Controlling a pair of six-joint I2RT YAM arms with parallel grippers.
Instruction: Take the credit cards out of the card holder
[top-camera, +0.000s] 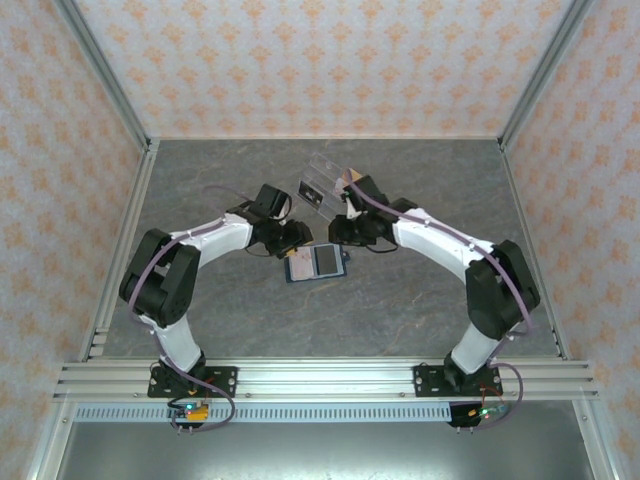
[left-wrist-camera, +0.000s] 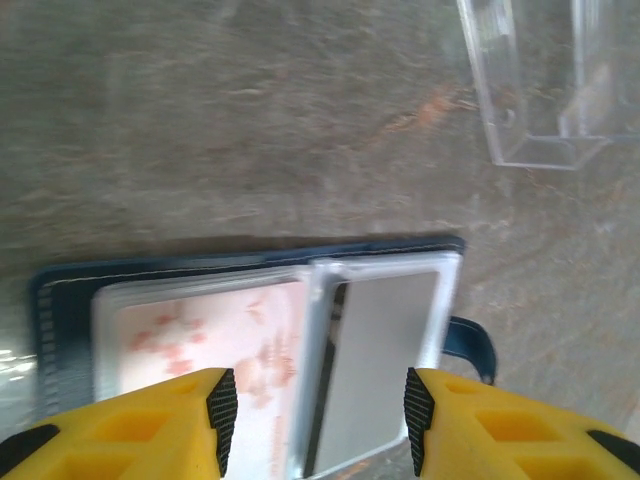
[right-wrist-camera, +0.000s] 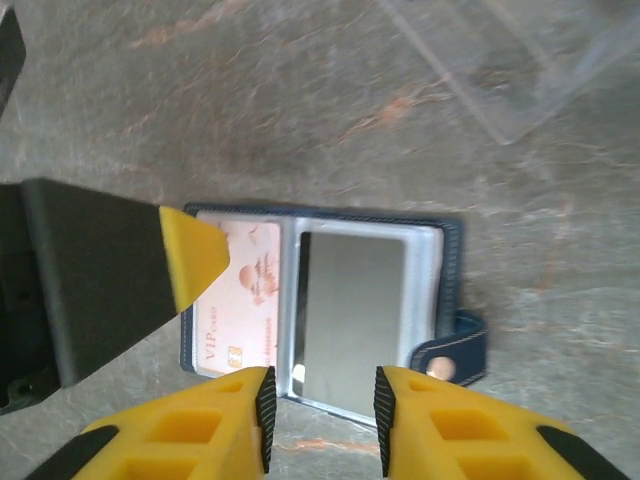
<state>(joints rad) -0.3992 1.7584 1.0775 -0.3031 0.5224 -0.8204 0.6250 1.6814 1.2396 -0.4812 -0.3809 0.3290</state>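
Extraction pending: holder (top-camera: 316, 263) lies open, card (right-wrist-camera: 245, 290) seated. We see left gripper (left-wrist-camera: 315, 415) and right gripper (right-wrist-camera: 320, 415) released, empty. Next we must pinch the card edge.

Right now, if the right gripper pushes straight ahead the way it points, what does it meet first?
Probably the open card holder: its grey pocket lies just ahead of the right gripper, in line with the open jaws. Height above it is unclear.

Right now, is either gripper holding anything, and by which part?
Nothing is held. The left gripper and right gripper are both open above the open holder. A left fingertip sits over the pink card; contact cannot be told.
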